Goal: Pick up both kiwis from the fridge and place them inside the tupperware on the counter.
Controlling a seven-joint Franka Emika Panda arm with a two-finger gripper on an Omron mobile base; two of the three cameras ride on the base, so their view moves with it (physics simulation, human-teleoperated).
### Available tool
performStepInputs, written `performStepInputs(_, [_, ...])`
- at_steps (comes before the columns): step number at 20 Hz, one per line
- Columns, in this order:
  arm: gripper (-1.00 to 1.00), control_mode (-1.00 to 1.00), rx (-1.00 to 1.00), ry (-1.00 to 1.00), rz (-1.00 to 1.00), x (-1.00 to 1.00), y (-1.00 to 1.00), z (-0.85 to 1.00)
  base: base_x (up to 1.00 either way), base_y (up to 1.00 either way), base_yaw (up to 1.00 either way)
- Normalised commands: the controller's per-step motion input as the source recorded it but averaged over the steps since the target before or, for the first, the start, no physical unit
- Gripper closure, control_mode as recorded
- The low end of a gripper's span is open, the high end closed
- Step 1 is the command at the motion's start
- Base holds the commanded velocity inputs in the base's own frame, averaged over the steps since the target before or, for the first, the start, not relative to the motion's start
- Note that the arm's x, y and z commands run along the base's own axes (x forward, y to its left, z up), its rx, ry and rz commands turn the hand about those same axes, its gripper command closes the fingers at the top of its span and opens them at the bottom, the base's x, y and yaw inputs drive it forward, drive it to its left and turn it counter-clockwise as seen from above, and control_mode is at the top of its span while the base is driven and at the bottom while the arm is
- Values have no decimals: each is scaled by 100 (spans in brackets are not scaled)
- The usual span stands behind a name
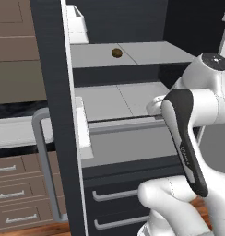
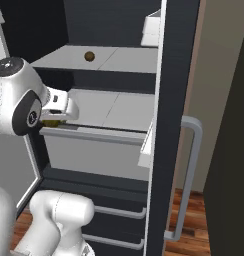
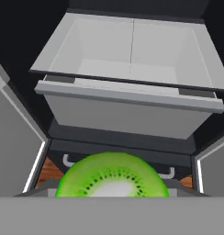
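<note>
The fridge (image 1: 54, 115) is seen standing open, its dark doors swung out to either side and its light grey shelves exposed. The brown kiwi (image 1: 116, 53) is seen resting alone on the upper shelf (image 1: 146, 53), towards the back, well apart from the arm. The gripper (image 2: 54, 121) is seen at the front edge of the lower shelf, just above the grey crisper drawer (image 3: 127, 108). A small yellow-green shape, the green kiwi (image 3: 113, 176), is glimpsed under the hand in the right base view, and in the hand view its cut green face with dark seeds is pressed close to the lens. The fingers themselves are hidden, so how far they are parted cannot be told, though the fruit appears to be held at the hand.
</note>
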Motion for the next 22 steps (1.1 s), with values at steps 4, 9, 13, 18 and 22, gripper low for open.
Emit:
performStepInputs(4, [100,-100,0,0,-7,-64,0,5,0,0,0])
performStepInputs(9, [100,-100,0,10,-8,-43,0,-8,0,0,0])
performStepInputs(13, [100,-100,0,7,-7,-28,0,-7,0,0,0])
performStepInputs(18, [100,100,0,1,-5,-29,0,-1,-31,0,-5])
performStepInputs(22, [100,100,0,0,0,0,0,0,-97,8,-16])
